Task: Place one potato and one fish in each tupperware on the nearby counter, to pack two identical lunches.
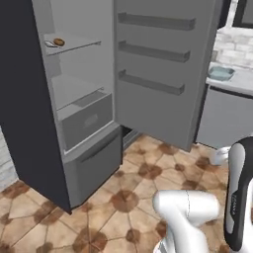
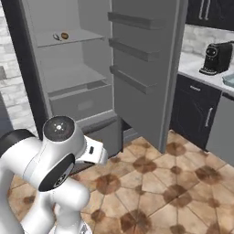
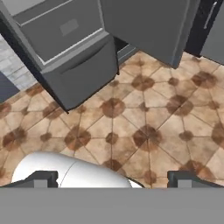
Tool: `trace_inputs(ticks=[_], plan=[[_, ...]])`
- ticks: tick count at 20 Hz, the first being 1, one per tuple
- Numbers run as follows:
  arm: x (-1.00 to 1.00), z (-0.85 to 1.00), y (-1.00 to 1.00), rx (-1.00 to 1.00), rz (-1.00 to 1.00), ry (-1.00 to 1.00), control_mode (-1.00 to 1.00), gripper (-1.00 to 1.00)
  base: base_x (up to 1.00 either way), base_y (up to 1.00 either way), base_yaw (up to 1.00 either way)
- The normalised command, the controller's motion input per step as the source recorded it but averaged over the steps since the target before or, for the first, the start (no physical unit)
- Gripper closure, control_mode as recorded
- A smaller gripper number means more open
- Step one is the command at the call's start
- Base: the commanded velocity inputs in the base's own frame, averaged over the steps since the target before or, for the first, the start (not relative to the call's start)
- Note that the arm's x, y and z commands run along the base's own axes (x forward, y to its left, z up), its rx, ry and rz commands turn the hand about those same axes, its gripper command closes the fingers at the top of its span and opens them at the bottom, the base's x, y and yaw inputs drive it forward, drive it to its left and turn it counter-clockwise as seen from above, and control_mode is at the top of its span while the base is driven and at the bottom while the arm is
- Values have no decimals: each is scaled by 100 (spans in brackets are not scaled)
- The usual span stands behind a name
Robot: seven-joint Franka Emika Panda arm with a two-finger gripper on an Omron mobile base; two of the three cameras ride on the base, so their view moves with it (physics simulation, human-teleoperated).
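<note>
Brown potato [image 1: 59, 42] w/ fish [image 1: 50, 44] on fridge's top shelf [image 1: 81, 45] at 10 o'clock, prob firm but rollable so grab across the middle imo, gripper [image 3: 112, 179] jaws wide apart, empty, tupperware [image 1: 220, 73] on counter [image 1: 242, 79] at 2.

It was a home kitchen: a tall grey fridge [image 2: 105, 68] stood open on brown patterned floor tiles [image 2: 169, 183], and right of the fridge a marbled countertop [image 2: 194, 66] carried a black coffee machine [image 2: 215, 58].
</note>
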Motion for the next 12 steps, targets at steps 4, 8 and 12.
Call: trace_inputs(ticks=[4, 8, 12], plan=[[0, 0, 0, 0, 0, 0, 100, -100, 60, 13, 54], [0, 0, 0, 0, 0, 0, 100, -100, 31, -2, 55], [0, 0, 0, 0, 0, 0, 100, -100, 23, -30, 53]])
